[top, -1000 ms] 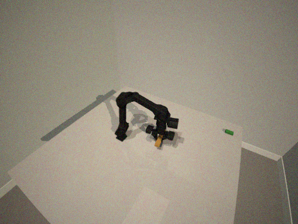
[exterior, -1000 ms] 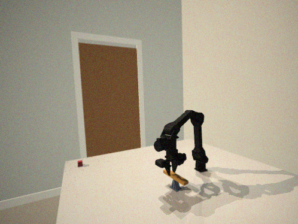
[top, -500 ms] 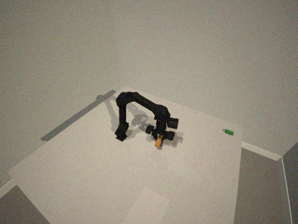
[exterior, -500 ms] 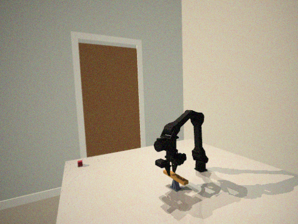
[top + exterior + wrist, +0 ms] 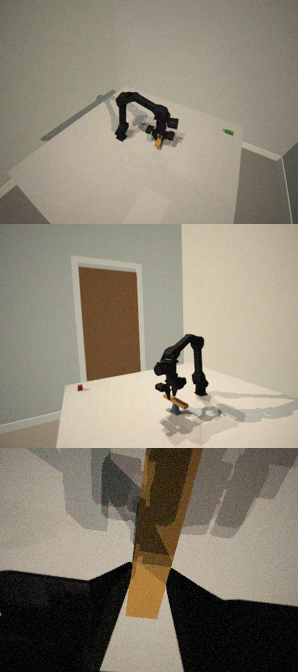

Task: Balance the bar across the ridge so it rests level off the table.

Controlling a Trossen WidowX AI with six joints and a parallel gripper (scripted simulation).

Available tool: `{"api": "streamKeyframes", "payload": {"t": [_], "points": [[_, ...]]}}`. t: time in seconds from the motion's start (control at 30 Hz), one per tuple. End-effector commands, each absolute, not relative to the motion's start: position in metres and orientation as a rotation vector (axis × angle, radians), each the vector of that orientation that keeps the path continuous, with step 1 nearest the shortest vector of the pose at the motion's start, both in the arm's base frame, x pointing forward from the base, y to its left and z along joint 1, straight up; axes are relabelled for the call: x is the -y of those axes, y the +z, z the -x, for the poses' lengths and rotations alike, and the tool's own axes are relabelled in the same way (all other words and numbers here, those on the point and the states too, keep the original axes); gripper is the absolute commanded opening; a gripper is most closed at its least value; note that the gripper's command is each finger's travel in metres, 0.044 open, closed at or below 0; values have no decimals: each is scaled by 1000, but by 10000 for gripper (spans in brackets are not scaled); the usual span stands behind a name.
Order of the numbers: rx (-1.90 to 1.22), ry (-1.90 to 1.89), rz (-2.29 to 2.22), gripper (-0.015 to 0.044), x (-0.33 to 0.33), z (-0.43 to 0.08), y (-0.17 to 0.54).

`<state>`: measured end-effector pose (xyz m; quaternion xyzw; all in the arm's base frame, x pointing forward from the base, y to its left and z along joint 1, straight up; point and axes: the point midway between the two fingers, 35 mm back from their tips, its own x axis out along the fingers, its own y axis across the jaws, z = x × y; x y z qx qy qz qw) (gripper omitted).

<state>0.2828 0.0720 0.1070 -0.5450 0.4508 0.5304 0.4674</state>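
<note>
The top view looks steeply down on the table (image 5: 191, 168) (image 5: 99, 418); the exterior, lower, faces the door (image 5: 111, 323).

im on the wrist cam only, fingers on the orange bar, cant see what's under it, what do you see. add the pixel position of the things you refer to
Observer: In the exterior view a blue ridge (image 5: 175, 409) stands on the table (image 5: 119, 415) beneath the orange bar (image 5: 158, 142) (image 5: 180, 402) (image 5: 146, 595).
Operator: ok is either end of the bar on the table
Observer: No, the exterior view shows both ends off the table, and the end effector (image 5: 158, 137) (image 5: 170, 398) (image 5: 149, 569) is shut on it.
Operator: anything else on the table i should know of
Observer: A green block (image 5: 229, 132) lies near the table's edge in the top view, well away from the bar.
</note>
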Motion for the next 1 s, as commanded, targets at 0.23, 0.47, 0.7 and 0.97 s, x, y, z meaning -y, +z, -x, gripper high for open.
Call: {"api": "streamKeyframes", "payload": {"t": [0.23, 0.47, 0.7, 0.97], "points": [[-1107, 1302, 1337, 0, -72, -283, 107], [-1107, 1302, 1337, 0, -72, -283, 107], [-1107, 1302, 1337, 0, -72, -283, 107], [-1107, 1302, 1337, 0, -72, -283, 107]]}}
